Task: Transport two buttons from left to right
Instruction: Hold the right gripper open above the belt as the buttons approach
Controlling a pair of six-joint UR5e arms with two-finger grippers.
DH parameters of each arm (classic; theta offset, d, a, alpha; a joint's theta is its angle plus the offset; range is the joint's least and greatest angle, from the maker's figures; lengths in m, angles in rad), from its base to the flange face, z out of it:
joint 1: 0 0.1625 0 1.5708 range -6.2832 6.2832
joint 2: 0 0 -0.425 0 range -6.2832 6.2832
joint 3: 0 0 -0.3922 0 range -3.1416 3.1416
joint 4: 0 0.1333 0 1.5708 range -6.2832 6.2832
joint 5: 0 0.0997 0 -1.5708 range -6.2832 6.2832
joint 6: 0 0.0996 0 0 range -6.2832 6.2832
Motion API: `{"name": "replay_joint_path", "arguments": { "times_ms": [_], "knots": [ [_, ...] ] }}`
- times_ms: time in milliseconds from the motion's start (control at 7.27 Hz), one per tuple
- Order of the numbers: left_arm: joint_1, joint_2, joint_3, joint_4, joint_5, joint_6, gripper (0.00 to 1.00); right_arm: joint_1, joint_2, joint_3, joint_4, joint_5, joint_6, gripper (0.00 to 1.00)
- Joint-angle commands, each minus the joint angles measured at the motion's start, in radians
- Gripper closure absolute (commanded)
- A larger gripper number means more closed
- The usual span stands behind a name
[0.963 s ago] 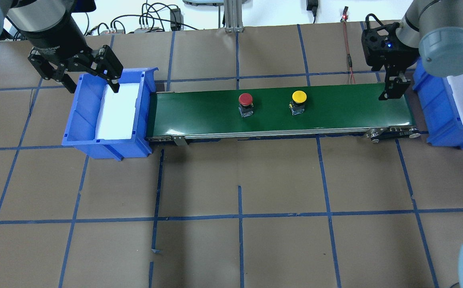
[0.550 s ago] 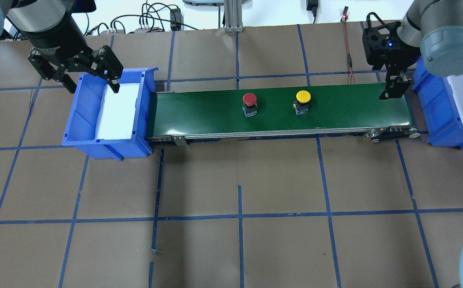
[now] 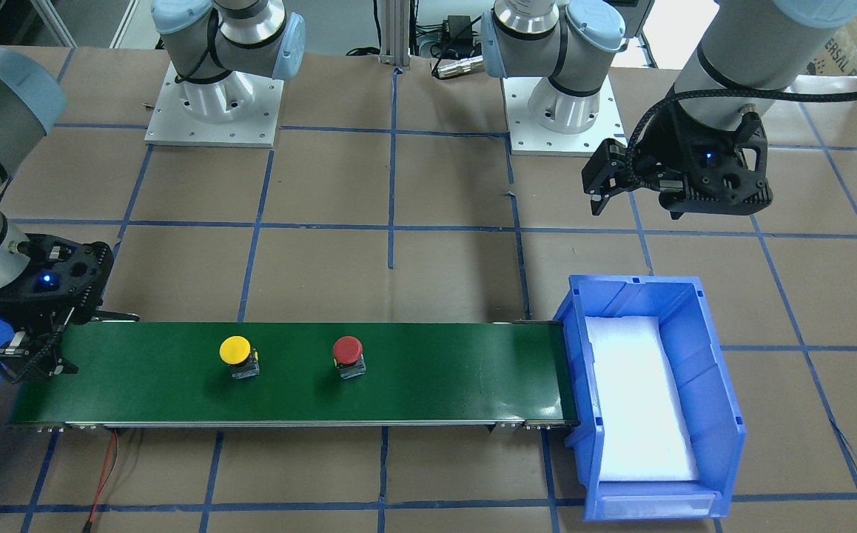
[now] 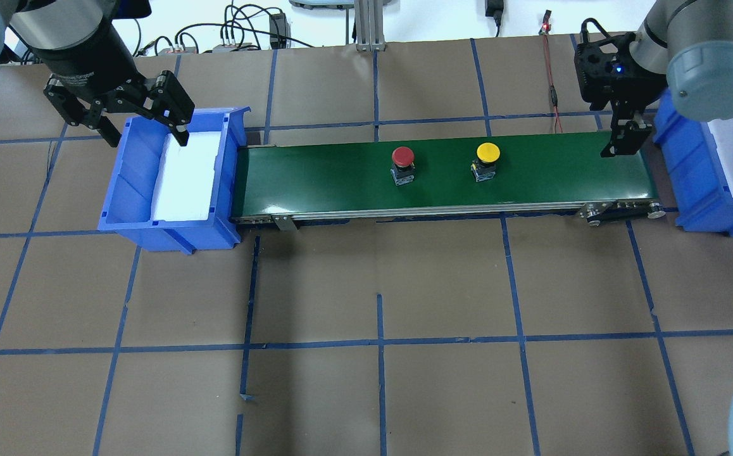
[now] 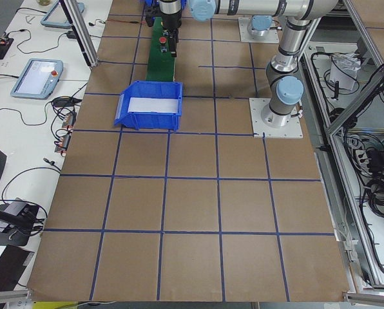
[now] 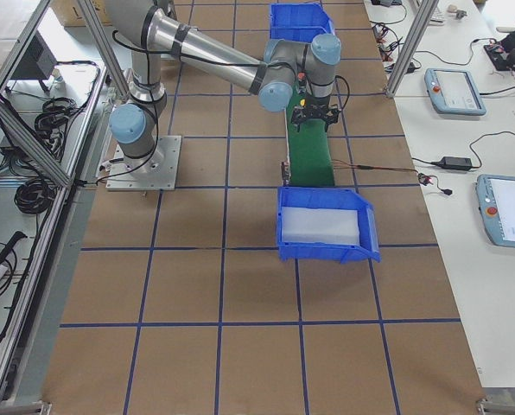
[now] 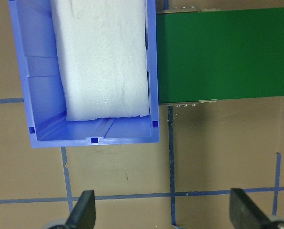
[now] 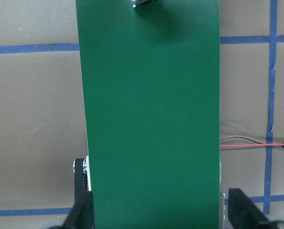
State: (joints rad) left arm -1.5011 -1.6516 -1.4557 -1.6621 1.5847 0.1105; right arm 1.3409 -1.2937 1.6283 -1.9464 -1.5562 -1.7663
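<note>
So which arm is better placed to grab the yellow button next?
The right: the right gripper hangs open over the conveyor belt's end, nearest the yellow button. The left gripper is by the blue bin, past the red button.

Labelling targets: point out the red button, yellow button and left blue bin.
red button (image 4: 402, 155): overhead view, cap.
yellow button (image 4: 487, 152): overhead view, cap.
left blue bin (image 4: 132, 180): overhead view, left wall.

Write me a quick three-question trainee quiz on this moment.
1. True or false: the red button and the yellow button both stand on the green belt.
2. Which button is nearer the right gripper? A) red B) yellow
3. Fill in: the left gripper has its fingers ____.
Key: 1 true; 2 B; 3 open.
</note>
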Motion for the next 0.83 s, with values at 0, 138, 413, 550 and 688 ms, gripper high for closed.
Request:
{"name": "replay_joint_path", "arguments": {
  "times_ms": [0, 138, 413, 550, 688],
  "knots": [
    [0.001, -0.002, -0.002, 0.001, 0.003, 0.0, 0.0, -0.002, 0.001, -0.001, 0.0, -0.001, 0.001, 0.0],
    [-0.001, -0.002, -0.003, 0.001, 0.001, 0.0, 0.0, -0.003, -0.002, 0.007, -0.002, -0.001, 0.001, 0.0],
    [-0.001, -0.007, 0.001, 0.001, 0.003, 0.0, 0.0, -0.005, 0.004, 0.002, -0.002, 0.001, 0.001, 0.0],
    [-0.001, -0.007, 0.001, 0.001, 0.001, 0.0, 0.0, -0.002, -0.004, 0.004, 0.0, 0.001, 0.001, 0.0],
    [-0.001, -0.007, 0.001, 0.001, 0.003, 0.0, 0.0, -0.003, 0.004, -0.001, -0.002, 0.001, 0.001, 0.0]
  ]
}}
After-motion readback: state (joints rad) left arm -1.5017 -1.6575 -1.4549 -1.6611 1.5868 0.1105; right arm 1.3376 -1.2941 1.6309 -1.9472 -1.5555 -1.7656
